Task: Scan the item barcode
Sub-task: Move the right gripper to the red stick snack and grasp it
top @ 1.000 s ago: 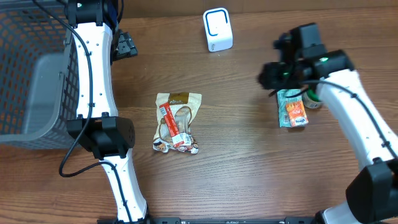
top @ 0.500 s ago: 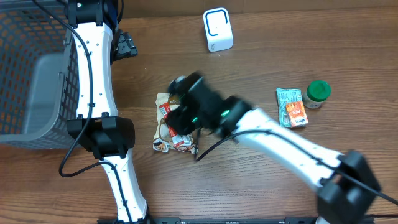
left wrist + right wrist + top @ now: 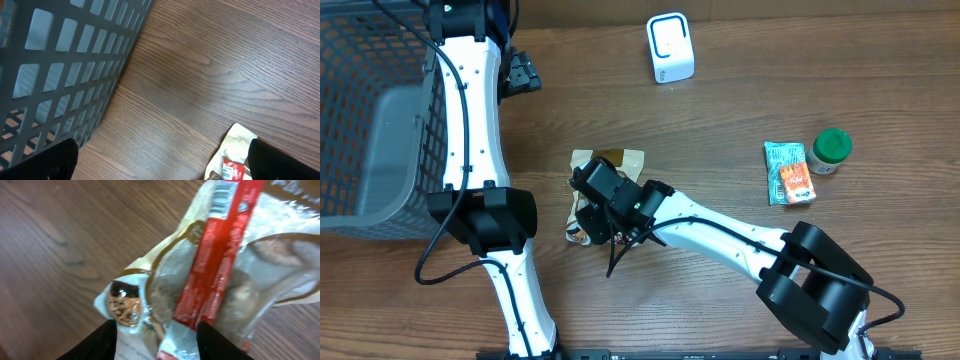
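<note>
Overhead, the black wrist of the right arm covers the middle of the snack bag. Only the bag's tan far end and a crumpled near-left corner show there, and the fingertips are hidden. The left wrist view catches just one corner of the bag at its lower edge.

The bag lies flat near the centre of the counter, long axis running far to near. Its red strip follows that axis, with the barcode face up at the strip's far end.

The right gripper stands part-way open astride the bag's printed near end. Wood shows between one finger and the wrapper, so it grips nothing. The right arm reaches low from the near right, stretched leftward.

The left gripper is spread wide and empty, beside the mesh basket.
</note>
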Motion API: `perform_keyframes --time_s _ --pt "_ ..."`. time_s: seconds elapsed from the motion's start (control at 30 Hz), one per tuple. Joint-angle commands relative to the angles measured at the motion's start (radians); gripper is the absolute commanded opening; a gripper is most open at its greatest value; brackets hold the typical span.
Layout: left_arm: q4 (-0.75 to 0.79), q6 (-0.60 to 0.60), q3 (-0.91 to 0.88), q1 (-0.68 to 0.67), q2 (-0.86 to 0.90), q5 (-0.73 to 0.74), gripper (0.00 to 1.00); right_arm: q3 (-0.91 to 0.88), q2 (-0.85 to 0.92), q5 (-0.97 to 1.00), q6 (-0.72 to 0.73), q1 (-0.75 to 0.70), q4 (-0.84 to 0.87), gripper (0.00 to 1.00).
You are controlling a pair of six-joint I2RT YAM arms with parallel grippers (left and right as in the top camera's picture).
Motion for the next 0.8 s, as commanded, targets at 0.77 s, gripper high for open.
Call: perform_keyframes --time_s 0.77 --pt "0.0 0.0 0.006 -0.004 -0.019 -0.013 1.0 -0.013 0.078 0.073 0.004 -0.009 0.01 0.27"
